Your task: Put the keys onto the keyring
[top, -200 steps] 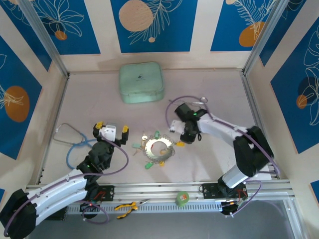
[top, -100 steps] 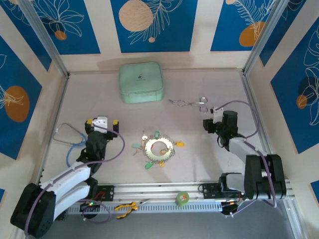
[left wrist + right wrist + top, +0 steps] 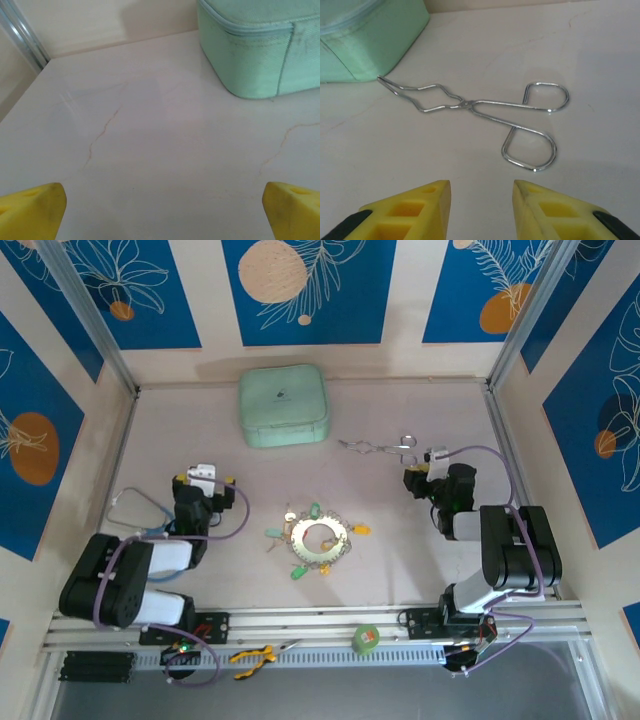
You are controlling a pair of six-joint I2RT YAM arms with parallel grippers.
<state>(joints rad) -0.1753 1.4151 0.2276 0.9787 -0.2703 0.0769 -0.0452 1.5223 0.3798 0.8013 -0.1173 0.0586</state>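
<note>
- Left tool (image 3: 205,482) is released, its yellow fingers (image 3: 30,210) spread wide with nothing between them. It is still moving, at about 10 o'clock of the keyring (image 3: 318,538), well apart from it.
- Right tool (image 3: 428,468) is released and empty too, with a narrower gap. It sits at 2 o'clock of the keyring, nose toward the forceps (image 3: 475,115) lying flat just ahead.
- Keyring lies flat mid-counter. Keys (image 3: 296,573) fan around its rim, tags at 12, 3, 7 and 9 o'clock, touching it or just beside it. Whether any is threaded is too small to tell.
- Step in hand, as I judge it: a fresh reach to the ring, since both tools are far off.
- To do it well: pin the ring at a bare stretch of rim with one tool and take a key by its tag with the other. Lift little, so neighbours are not dragged.
- Come down from above; a low sweep could scatter the fan.
- Counter (image 3: 400,560) is pale, smooth and faintly veined, so thin metal will likely slide.
- Case (image 3: 284,405) sits at 12 o'clock; stethoscope (image 3: 140,520) at 9, beyond the left tool.
- Blue leaf-print walls (image 3: 300,290) close in three sides.
</note>
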